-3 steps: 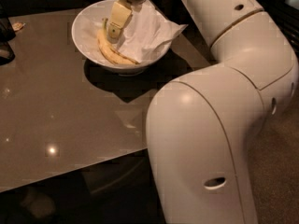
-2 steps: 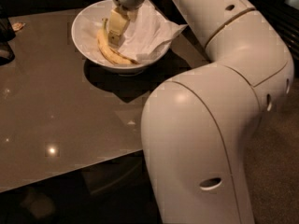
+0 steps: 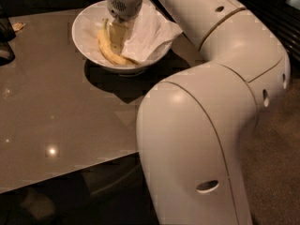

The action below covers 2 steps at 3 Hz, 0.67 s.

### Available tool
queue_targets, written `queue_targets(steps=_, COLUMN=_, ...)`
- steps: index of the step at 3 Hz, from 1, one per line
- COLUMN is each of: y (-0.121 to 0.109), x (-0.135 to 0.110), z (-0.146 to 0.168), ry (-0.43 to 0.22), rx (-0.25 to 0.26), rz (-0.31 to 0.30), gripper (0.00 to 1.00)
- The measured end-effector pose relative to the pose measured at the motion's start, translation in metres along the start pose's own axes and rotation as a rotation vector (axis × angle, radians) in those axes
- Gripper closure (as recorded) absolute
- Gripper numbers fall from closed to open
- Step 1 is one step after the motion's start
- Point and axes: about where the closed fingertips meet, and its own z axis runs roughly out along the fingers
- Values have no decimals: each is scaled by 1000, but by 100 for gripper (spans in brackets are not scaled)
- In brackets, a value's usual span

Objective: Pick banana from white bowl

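The white bowl (image 3: 86,34) stands at the far middle of the table. The yellow banana (image 3: 107,49) lies curved inside it, along the left and front of the bowl's bottom. A white paper napkin (image 3: 150,32) fills the right half of the bowl and hangs over its rim. My gripper (image 3: 117,39) reaches straight down into the bowl from above, right at the banana's upper middle, between the banana and the napkin. The banana's far end is visible just left of the gripper.
The glossy grey-brown table (image 3: 56,107) has its front edge running low across the left. A dark object (image 3: 5,41) sits at the far left edge, with a small scrap (image 3: 18,26) behind it. My bulky white arm (image 3: 206,125) fills the right side.
The gripper has shifted a little to the left and lower into the bowl, closer onto the banana. The banana and napkin have not moved.
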Motion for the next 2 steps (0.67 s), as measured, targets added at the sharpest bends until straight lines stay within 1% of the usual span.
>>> queue_targets(steps=1, y=3, x=2, z=12, ry=26, rx=-14, rz=-2, gripper=31)
queue_targets(steps=2, y=4, x=1, z=22, ry=48, rx=-25, rz=-6, gripper=28)
